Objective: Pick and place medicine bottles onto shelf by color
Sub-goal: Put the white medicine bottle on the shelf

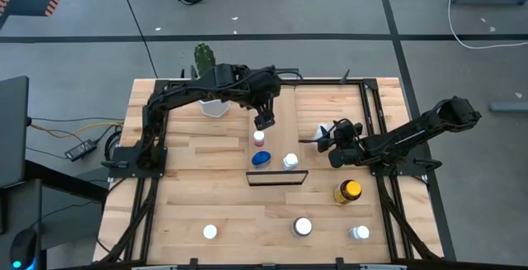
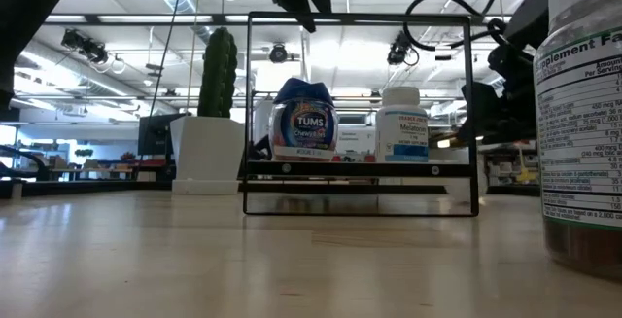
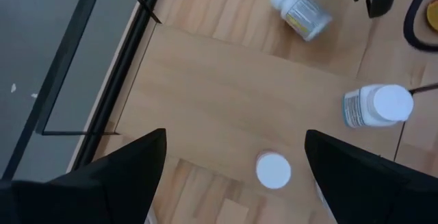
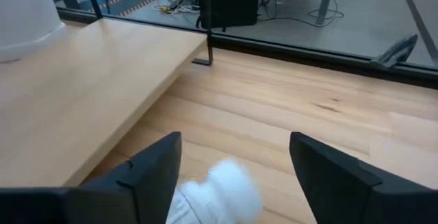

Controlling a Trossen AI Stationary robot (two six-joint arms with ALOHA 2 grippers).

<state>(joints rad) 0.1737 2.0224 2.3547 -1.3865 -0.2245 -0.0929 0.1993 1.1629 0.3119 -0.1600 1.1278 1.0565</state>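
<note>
Three bottles (image 1: 259,138) on the shelf (image 1: 231,142), cactus pot (image 1: 214,105) at its far end.

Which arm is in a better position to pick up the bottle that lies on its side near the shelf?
Probably the right. The right gripper is open around the lying white bottle. The left gripper hovers open above a white-capped bottle on the shelf.

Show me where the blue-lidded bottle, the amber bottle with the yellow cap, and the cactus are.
blue-lidded bottle (image 1: 261,158), high view, on the middle of its blue lid.
amber bottle (image 1: 348,191), high view, on its yellow cap.
cactus (image 2: 218,73), low view, on the middle of its green stem.
</note>
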